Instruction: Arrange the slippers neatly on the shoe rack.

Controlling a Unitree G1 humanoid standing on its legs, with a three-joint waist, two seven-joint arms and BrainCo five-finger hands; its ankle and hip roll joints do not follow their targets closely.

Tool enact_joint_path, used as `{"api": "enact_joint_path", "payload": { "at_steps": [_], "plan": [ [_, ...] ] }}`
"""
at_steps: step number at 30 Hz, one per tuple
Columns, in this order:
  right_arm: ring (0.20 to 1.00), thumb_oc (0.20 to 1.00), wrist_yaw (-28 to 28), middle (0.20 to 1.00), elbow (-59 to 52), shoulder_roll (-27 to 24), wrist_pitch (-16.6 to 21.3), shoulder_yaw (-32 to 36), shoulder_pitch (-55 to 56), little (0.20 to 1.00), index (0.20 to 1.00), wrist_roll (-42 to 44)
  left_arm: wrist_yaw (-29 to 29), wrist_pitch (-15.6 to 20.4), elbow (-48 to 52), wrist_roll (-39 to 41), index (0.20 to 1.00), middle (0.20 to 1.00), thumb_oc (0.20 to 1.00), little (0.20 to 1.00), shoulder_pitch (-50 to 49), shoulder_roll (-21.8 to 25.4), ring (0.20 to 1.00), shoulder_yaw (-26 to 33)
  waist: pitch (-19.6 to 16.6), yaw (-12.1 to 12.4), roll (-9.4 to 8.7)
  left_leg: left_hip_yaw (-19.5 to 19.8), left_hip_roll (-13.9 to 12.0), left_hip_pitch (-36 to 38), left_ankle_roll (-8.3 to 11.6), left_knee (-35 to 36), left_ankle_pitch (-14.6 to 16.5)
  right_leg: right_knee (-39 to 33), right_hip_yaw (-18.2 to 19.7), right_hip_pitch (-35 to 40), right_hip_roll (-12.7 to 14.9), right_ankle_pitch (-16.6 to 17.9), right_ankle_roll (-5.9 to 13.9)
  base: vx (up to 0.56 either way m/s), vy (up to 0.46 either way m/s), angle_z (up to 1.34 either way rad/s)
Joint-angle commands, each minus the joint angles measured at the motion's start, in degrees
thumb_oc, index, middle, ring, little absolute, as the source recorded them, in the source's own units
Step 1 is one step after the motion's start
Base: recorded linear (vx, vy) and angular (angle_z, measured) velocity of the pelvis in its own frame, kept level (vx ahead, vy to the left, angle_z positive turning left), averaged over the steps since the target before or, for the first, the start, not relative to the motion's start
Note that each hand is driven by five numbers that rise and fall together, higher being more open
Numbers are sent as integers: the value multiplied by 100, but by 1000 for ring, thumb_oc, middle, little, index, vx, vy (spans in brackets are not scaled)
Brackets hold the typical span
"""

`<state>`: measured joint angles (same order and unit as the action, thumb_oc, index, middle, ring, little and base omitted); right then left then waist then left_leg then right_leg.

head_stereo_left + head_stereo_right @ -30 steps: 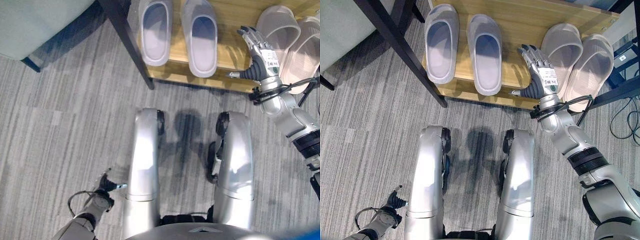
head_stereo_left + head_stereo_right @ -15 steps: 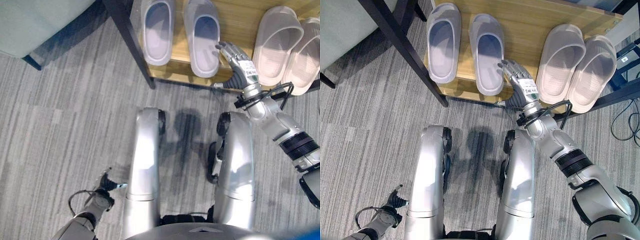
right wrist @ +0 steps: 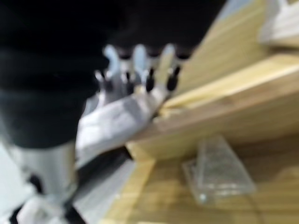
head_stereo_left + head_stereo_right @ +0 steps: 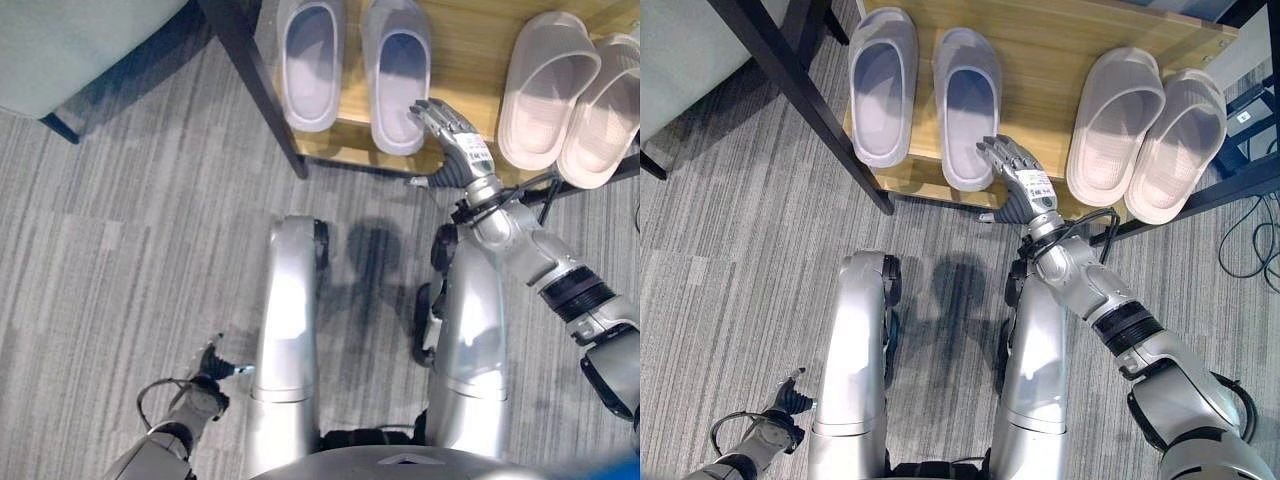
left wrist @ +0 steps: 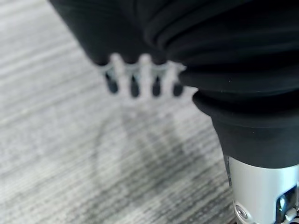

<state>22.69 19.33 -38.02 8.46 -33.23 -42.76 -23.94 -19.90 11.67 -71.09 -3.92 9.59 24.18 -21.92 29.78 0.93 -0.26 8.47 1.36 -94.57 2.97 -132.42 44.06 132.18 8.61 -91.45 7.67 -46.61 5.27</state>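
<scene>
On the wooden shoe rack shelf (image 4: pixel 470 60) two pairs of slippers lie side by side, toes away from me. The grey pair is on the left: one slipper (image 4: pixel 310 60) beside the rack's leg and the other (image 4: pixel 398 75) to its right. The beige pair (image 4: pixel 545 85) (image 4: pixel 600 110) sits at the right end, heels over the front edge. My right hand (image 4: pixel 455 150) is open with straight fingers (image 3: pixel 135 70), its fingertips at the heel of the right grey slipper (image 3: pixel 117 121). My left hand (image 4: pixel 205 385) hangs low over the carpet, fingers (image 5: pixel 140 79) straight.
A black slanted rack leg (image 4: pixel 255 85) stands left of the grey pair. A pale green cushioned seat (image 4: pixel 80 50) fills the far left corner. Below the shelf a lower wooden board holds a clear plastic piece (image 3: pixel 219 172). Cables (image 4: pixel 1250 230) lie on the carpet at the right.
My right hand has moved left along the shelf's front, from the left beige slipper to the heel of the right grey slipper. The left hand has stayed put.
</scene>
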Motion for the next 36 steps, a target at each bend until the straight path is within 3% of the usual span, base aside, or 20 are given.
{"api": "enact_joint_path", "payload": {
  "at_steps": [1,11,24,30,36],
  "plan": [
    [1000,1000,-110,1000,-368,97,146,-289,-302,1000,1000,-27,-66,12,-110,-86,1000,1000,1000,1000,-301,-69,1000,-190,1,350,97,-220,-46,462,-390,29,547,-335,513,150,4,713,-520,0,0,0],
    [1000,1000,52,1000,431,720,-26,-446,-879,1000,1000,165,-142,-1,-179,-30,1000,1000,1000,1000,-223,-66,1000,-300,1,405,117,-242,-40,462,-382,4,532,-306,527,150,-17,754,-520,0,0,0],
    [1000,1000,347,1000,1120,1054,-176,-521,-1344,1000,1000,144,-203,17,-252,-8,1000,1000,1000,1000,-194,-85,1000,-398,1,475,151,-256,-19,462,-373,-48,531,-260,519,150,-45,775,-508,0,0,0],
    [1000,1000,366,1000,966,1026,-172,-539,-1277,1000,1000,20,-203,22,-247,27,1000,1000,1000,1000,-172,-122,1000,-374,1,442,126,-272,-10,462,-366,-48,526,-235,530,150,-49,772,-509,0,0,0],
    [1000,1000,509,1000,331,659,-81,-326,-1018,1000,1000,-138,-235,51,-190,-28,1000,1000,1000,1000,-247,-50,1000,-287,1,397,124,-275,-1,462,-354,-38,507,-239,564,150,-52,762,-527,-7,-24,0]
  ]
}}
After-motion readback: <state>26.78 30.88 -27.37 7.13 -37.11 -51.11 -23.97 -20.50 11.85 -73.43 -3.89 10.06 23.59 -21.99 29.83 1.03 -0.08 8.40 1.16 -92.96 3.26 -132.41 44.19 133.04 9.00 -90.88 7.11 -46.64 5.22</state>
